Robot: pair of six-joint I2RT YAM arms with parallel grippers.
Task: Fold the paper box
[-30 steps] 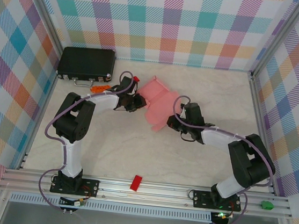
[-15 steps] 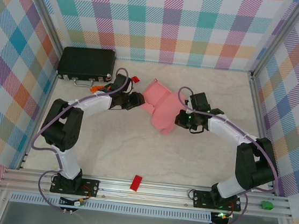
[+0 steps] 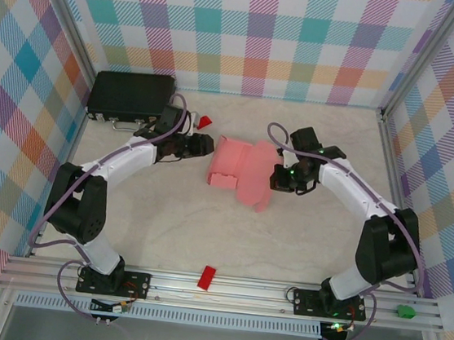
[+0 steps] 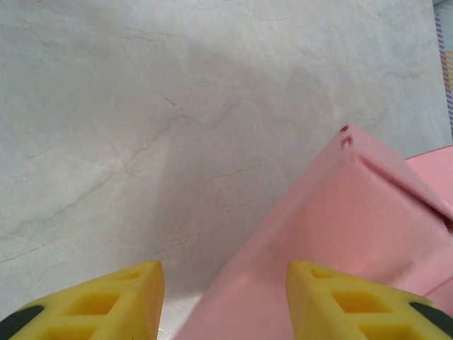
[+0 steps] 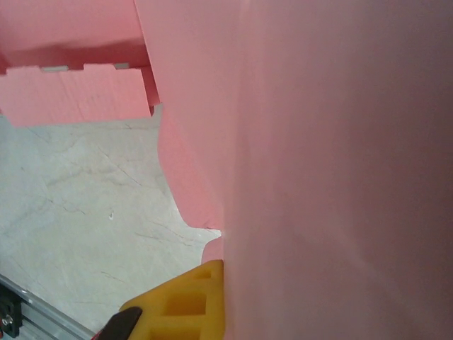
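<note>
The paper box [image 3: 239, 170] is a light-pink card sheet, partly folded, lying mid-table. My left gripper [image 3: 206, 145] sits at the sheet's left edge. In the left wrist view its yellow fingers [image 4: 106, 304] stand apart, and a pink panel [image 4: 340, 212] runs between them untouched. My right gripper [image 3: 278, 178] is at the sheet's right side. The right wrist view has one yellow finger [image 5: 180, 304] pressed against a raised pink panel [image 5: 318, 177], which hides the other finger. A tabbed flap [image 5: 78, 95] lies beyond on the table.
A black case [image 3: 131, 96] lies at the back left corner, with a small red block [image 3: 205, 122] next to it. Another red block [image 3: 206, 277] rests by the front rail. Plaid walls close in three sides.
My left gripper has let go, opened, and drawn back left. My right gripper has carried its edge of the sheet up and a little to the right, and the sheet has turned.
</note>
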